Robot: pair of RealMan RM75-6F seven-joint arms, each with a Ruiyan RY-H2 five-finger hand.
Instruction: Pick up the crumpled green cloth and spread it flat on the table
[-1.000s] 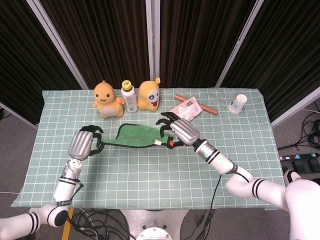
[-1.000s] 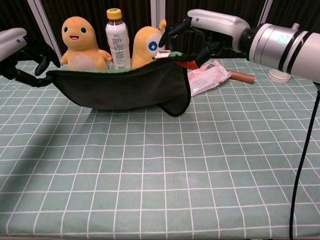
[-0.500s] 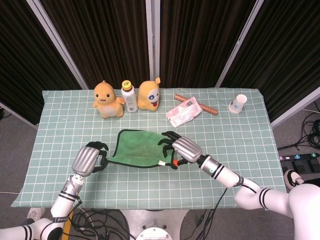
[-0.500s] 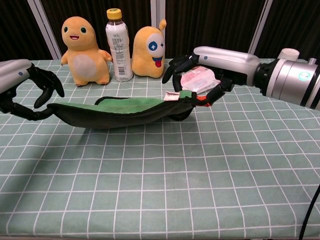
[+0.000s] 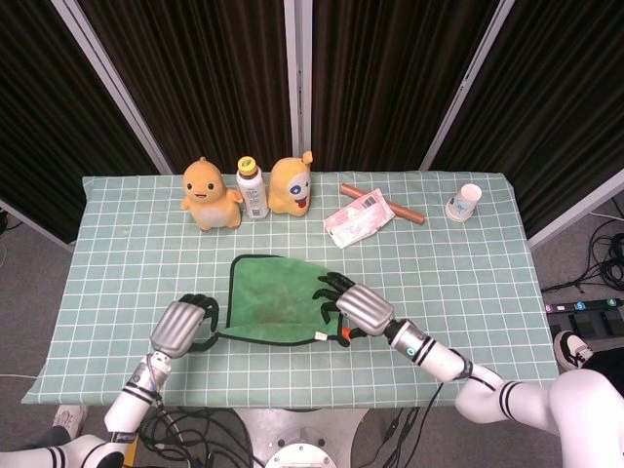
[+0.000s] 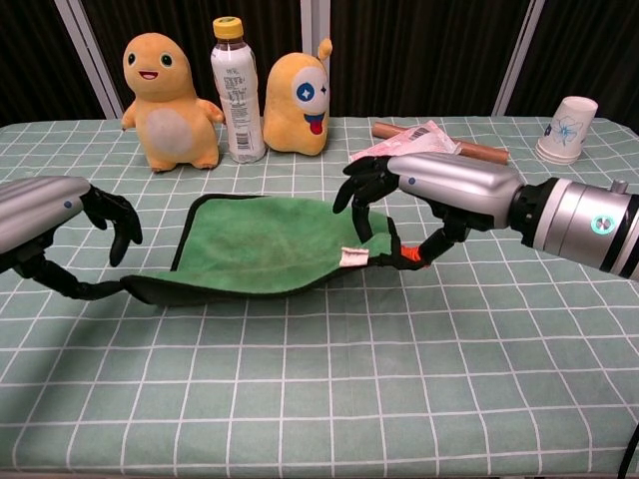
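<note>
The green cloth (image 5: 278, 299) (image 6: 270, 247) with a dark hem is stretched out near the table's front, its far part lying on the table and its near edge lifted slightly. My left hand (image 5: 181, 327) (image 6: 45, 225) pinches the cloth's near left corner. My right hand (image 5: 353, 307) (image 6: 439, 190) pinches the near right corner, beside a white tag.
Two orange plush toys (image 5: 206, 193) (image 5: 292, 184) flank a bottle (image 5: 252, 187) at the back. A pink packet (image 5: 359, 214), a brown stick (image 5: 402, 209) and a paper cup (image 5: 464, 202) lie at the back right. The checked tablecloth (image 5: 468, 283) covers the table.
Both hands drew the cloth toward the table's front edge and lowered it. It went from hanging sagging in the air to mostly lying flat.
</note>
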